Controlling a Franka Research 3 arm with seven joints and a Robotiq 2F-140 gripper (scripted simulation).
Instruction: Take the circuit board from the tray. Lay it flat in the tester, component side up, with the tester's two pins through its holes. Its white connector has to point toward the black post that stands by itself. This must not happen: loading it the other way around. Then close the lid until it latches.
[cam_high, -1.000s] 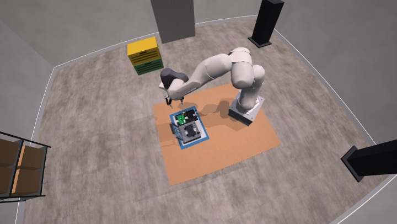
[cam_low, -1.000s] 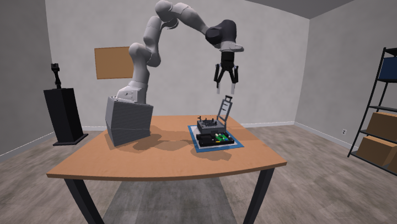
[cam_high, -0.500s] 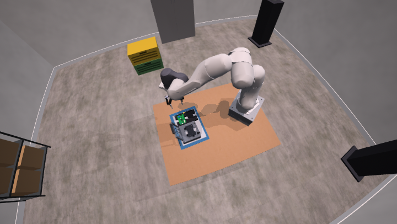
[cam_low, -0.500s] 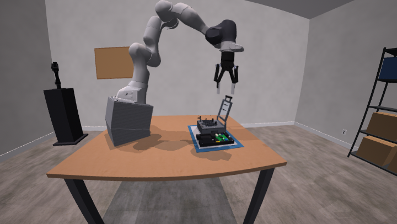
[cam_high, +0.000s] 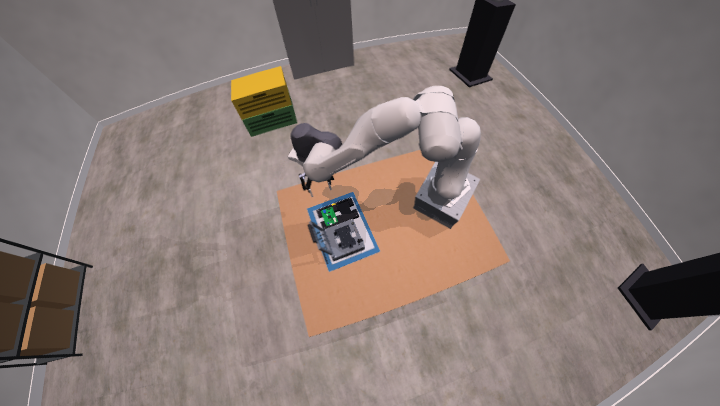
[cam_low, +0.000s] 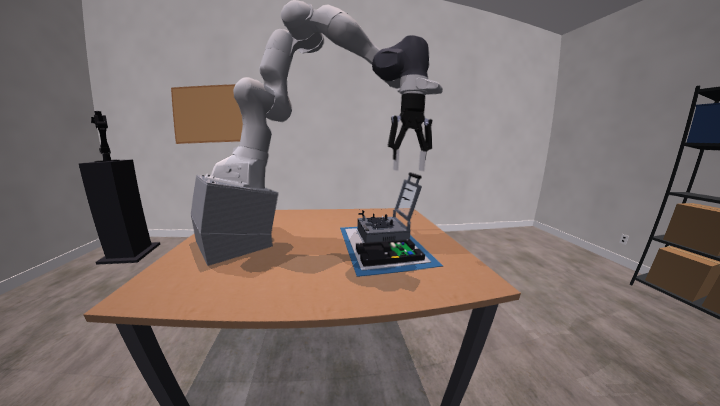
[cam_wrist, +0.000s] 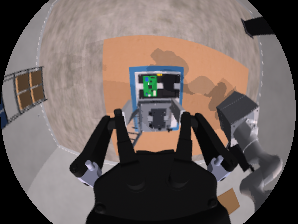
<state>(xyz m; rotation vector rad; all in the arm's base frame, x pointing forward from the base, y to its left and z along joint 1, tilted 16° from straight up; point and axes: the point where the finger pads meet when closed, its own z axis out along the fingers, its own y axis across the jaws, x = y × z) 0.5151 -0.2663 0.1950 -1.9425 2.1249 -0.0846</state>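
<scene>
High above the orange wooden table (cam_low: 282, 297), my black two-finger claw (cam_low: 409, 164) hangs parted and empty. The small green circuit board (cam_wrist: 150, 86) lies in its black tray (cam_wrist: 172, 84) well below, toward twelve o'clock in my wrist view, beyond the grey box-shaped tester (cam_wrist: 158, 119).

The green circuit board (cam_high: 329, 215) is seen in the tray (cam_high: 347, 206); the pincer (cam_high: 317, 190) is spread, empty, at its eleven o'clock.
</scene>
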